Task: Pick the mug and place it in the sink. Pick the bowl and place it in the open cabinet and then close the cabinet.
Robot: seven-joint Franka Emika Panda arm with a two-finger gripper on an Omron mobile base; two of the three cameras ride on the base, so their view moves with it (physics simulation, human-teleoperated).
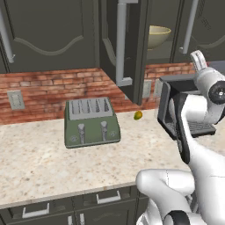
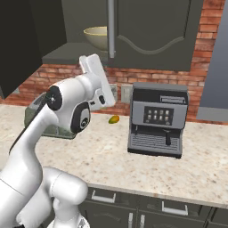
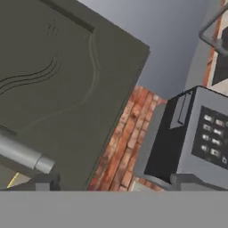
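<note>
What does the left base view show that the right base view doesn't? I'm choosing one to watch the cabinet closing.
Left base view alone: the green toaster's whole front, with both levers, and a grey wall outlet.

Right base view alone: the grey coffee machine's button panel and drip tray, face on.

Both: the cream bowl on the shelf of the dark charcoal wall cabinet, its arched door standing open, the small yellow-green fruit on the speckled counter, and the brick backsplash.

Speckled counter (image 1: 39, 162) carries toaster (image 1: 91, 122), coffee machine (image 2: 156, 119), small yellow-green fruit (image 1: 138, 115)
</note>
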